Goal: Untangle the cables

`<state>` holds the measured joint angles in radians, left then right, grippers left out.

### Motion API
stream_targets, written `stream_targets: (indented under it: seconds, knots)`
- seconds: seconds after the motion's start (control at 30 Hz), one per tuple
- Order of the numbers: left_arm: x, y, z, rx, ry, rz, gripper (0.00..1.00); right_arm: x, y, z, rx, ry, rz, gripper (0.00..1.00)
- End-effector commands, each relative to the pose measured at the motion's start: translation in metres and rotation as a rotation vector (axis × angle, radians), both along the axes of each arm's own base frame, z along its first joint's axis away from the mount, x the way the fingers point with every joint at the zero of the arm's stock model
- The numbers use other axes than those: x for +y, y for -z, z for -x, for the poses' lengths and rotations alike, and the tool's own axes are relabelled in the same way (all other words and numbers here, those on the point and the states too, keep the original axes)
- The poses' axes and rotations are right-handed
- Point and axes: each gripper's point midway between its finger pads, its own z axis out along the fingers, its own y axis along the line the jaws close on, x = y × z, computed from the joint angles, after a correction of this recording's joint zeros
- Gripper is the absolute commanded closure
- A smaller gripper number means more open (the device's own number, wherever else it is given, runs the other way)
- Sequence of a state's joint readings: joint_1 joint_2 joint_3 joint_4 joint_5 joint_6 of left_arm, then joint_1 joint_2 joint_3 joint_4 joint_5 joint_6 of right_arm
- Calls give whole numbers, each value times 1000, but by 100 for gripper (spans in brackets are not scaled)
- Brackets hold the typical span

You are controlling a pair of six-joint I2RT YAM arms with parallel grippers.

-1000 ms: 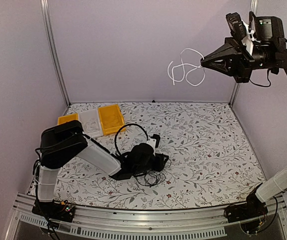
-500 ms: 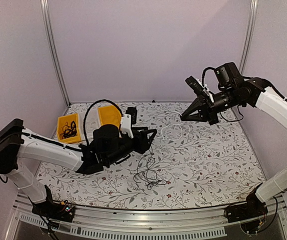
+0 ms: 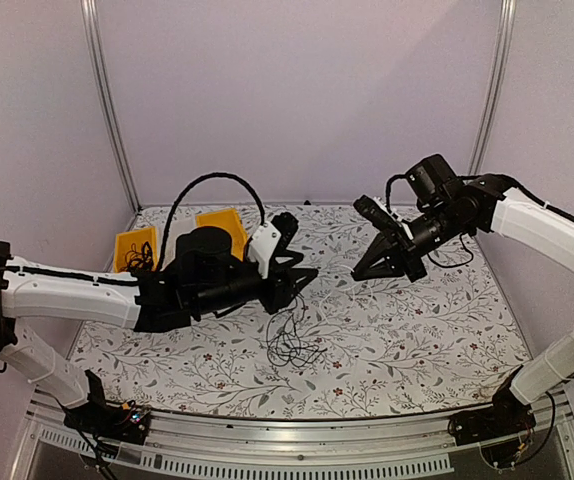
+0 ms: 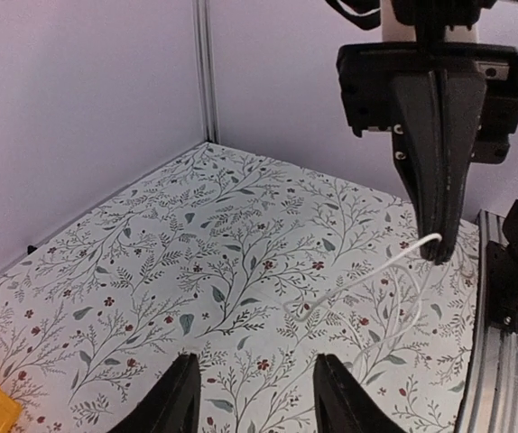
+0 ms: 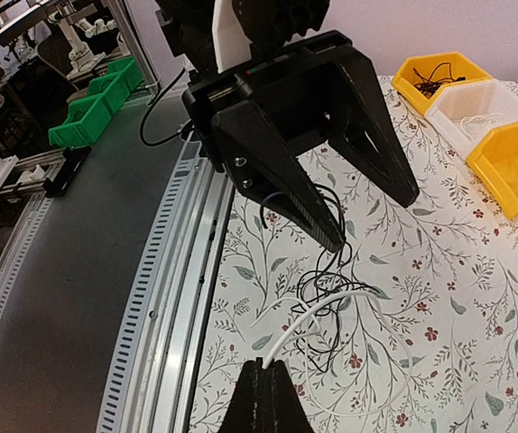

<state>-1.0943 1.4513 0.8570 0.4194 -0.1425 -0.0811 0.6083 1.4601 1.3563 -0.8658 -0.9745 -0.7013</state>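
Note:
A loose tangle of thin black cables (image 3: 293, 347) lies on the flowered table (image 3: 427, 330) and also shows in the right wrist view as black cables (image 5: 329, 302). My left gripper (image 3: 304, 283) hovers well above it, open, its fingers (image 4: 180, 399) wide apart. One black strand hangs from a left finger (image 5: 318, 221) down to the tangle. My right gripper (image 3: 358, 276) is shut on a white cable (image 5: 331, 307). The white cable (image 4: 360, 285) hangs from the right gripper (image 4: 438, 254) in the air. The two grippers face each other closely.
At the back left stand a yellow bin (image 3: 133, 250) holding black wires and another yellow bin (image 3: 219, 220). In the right wrist view a white bin (image 5: 478, 105) sits between them. A metal rail (image 3: 287, 440) borders the near edge.
My right arm has come down from high near the back wall but is still well above the table with the white cable. My left gripper has lifted off the tangle, moved slightly left, and opened wider.

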Motion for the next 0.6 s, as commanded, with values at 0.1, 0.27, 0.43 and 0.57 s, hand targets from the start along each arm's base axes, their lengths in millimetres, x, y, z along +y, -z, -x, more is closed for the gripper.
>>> stream_targets:
  seconds: [0.1, 0.27, 0.43, 0.57]
  knots:
    - [8, 61, 40, 273, 155, -144, 55, 1, 3, 10, -14, -42, 16, 100]
    - [63, 167, 60, 556, 9, -598, 53, -1, 11, 9, -22, -41, 37, 100]
    - [32, 52, 94, 455, 253, -225, 41, 4, 16, 5, 3, -54, 33, 100]
    - [64, -28, 63, 258, 99, 71, 30, 9, 15, 2, 17, -62, 28, 100]
